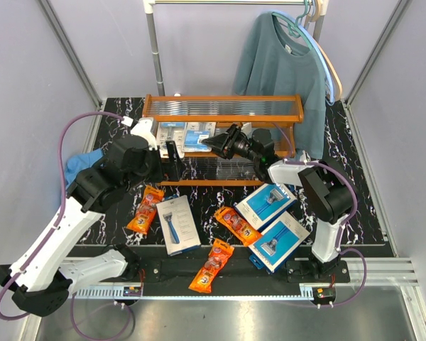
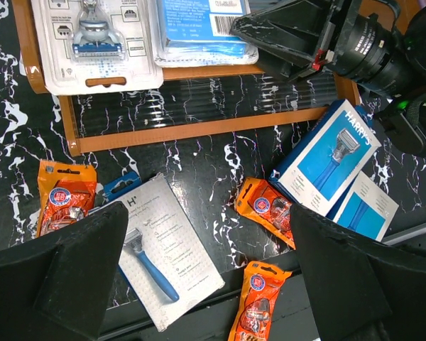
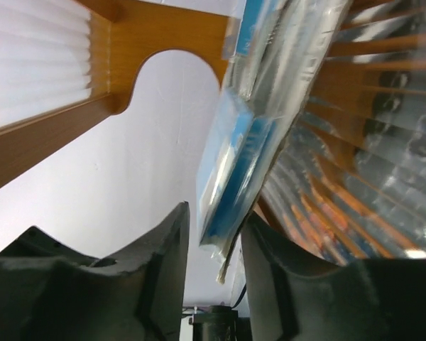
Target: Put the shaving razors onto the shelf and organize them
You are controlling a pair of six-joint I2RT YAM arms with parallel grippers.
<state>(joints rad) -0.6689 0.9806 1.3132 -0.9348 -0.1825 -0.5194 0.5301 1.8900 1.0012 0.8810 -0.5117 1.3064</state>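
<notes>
Tabletop (image 1: 351, 153), black-marbled, grey-walled, bears the shelf (image 1: 224, 100); left gripper (image 2: 209, 234) wide, right gripper (image 3: 214, 234) narrowly parted around a blister card (image 3: 231, 156).

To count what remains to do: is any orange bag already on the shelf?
No, all three orange bags lie in front of the shelf, none on its tiers.

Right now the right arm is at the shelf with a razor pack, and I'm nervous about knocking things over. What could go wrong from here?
The blue pack sits on the shelf with its edge between the fingers of the right gripper; pulling back could drag it off. The left gripper, wide open, hovers close by, so the arms might bump.
</notes>
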